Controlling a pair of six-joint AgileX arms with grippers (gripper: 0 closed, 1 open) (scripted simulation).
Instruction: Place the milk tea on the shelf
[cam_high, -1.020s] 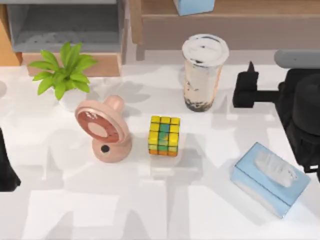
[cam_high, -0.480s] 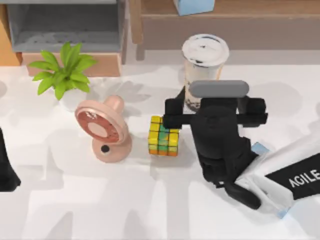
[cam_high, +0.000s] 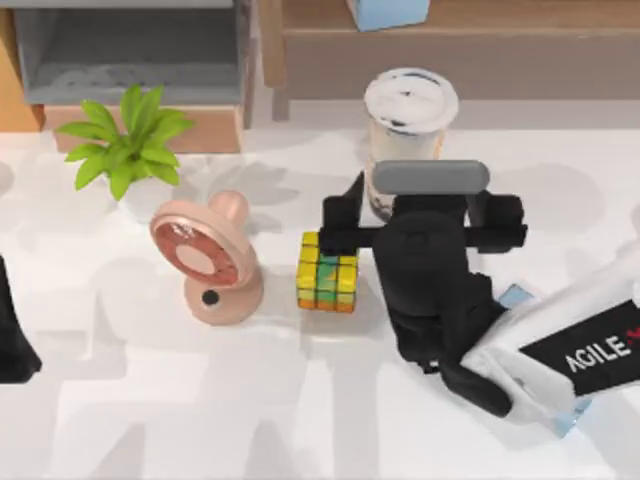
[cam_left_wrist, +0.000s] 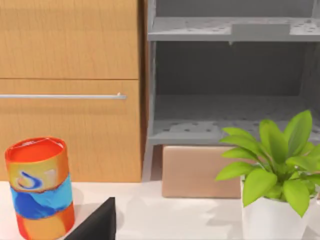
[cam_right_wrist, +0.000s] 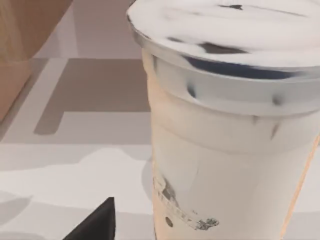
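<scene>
While the milk tea (cam_high: 410, 110) stands upright on the bench (cam_high: 150, 400) just in front of the shelf (cam_high: 450, 50), the right pincer (cam_high: 422, 208) sits spread wide at its near side, fingers flanking the lower cup without touching. The cube (cam_high: 327, 272) lies just left of the arm. The left pincer (cam_high: 12, 345) rests at the bench's left edge; its spread I cannot tell.

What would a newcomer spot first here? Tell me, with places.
First, the black right gripper on its white AgileX arm, reaching across the table's right half toward the milk tea, which stands upright in front of the brown shelf. Next, the colourful cube at the centre, beside the gripper, with a pink fan to its left. A green potted plant sits farther left.
</scene>
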